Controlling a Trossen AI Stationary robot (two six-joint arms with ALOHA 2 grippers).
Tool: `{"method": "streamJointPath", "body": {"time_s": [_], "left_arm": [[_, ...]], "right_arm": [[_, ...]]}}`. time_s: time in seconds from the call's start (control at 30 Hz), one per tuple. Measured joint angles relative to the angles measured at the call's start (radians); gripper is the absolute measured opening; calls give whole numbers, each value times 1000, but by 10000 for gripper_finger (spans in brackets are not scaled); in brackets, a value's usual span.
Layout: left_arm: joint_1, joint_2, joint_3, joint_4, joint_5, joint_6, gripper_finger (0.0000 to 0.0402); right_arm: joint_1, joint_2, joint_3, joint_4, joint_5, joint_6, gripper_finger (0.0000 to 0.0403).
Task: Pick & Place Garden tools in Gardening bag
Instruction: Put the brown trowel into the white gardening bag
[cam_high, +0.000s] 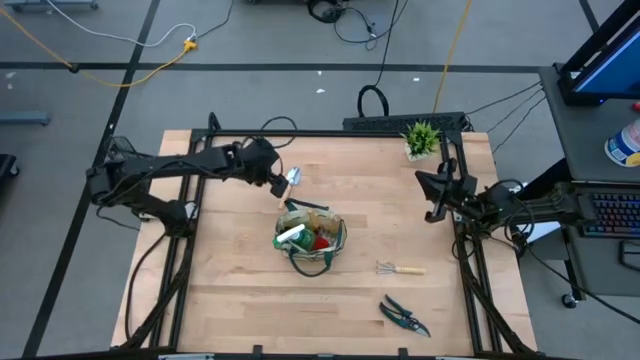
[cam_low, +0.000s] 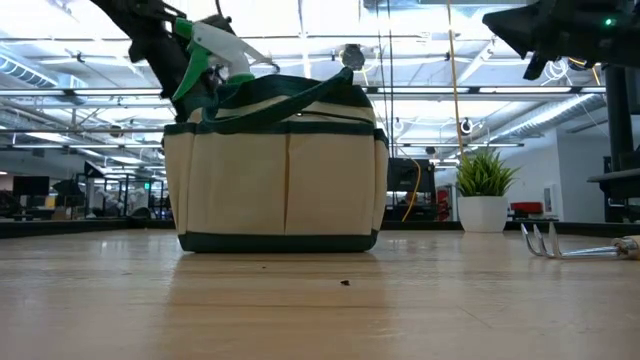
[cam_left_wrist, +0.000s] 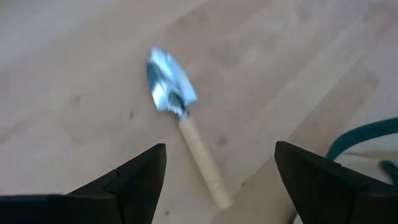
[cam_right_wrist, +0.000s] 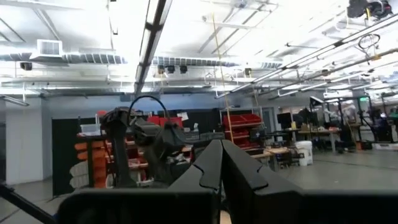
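Observation:
A small trowel (cam_left_wrist: 180, 118) with a metal blade and a pale wooden handle lies flat on the table just beyond the bag; it also shows in the high view (cam_high: 292, 178). My left gripper (cam_left_wrist: 221, 148) hovers above it, open and empty, one finger on either side of the handle; the high view shows the gripper too (cam_high: 282, 184). The khaki gardening bag (cam_high: 310, 240) with green trim stands upright at the table's middle, with a green-and-white item (cam_low: 215, 50) and a red item (cam_high: 321, 241) sticking out. My right gripper (cam_right_wrist: 221, 168) is shut and empty, raised at the table's right side (cam_high: 436, 192).
A small rake (cam_high: 400, 268) lies right of the bag and dark pruning shears (cam_high: 403, 316) lie near the front edge. A potted green plant (cam_high: 421, 138) stands at the far right. The bag's green handle (cam_left_wrist: 367, 134) is close to my left gripper.

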Motion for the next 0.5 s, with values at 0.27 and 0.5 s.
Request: {"method": "streamJointPath", "body": {"time_s": [0.27,0.5], "left_arm": [[0,108,0,-55,13,-53,308],[-10,150,0,-48,12,-31,308]], "right_arm": [[0,-1,-2,0,3,-3,0],[0,-1,-2,0,4,2,0]]}}
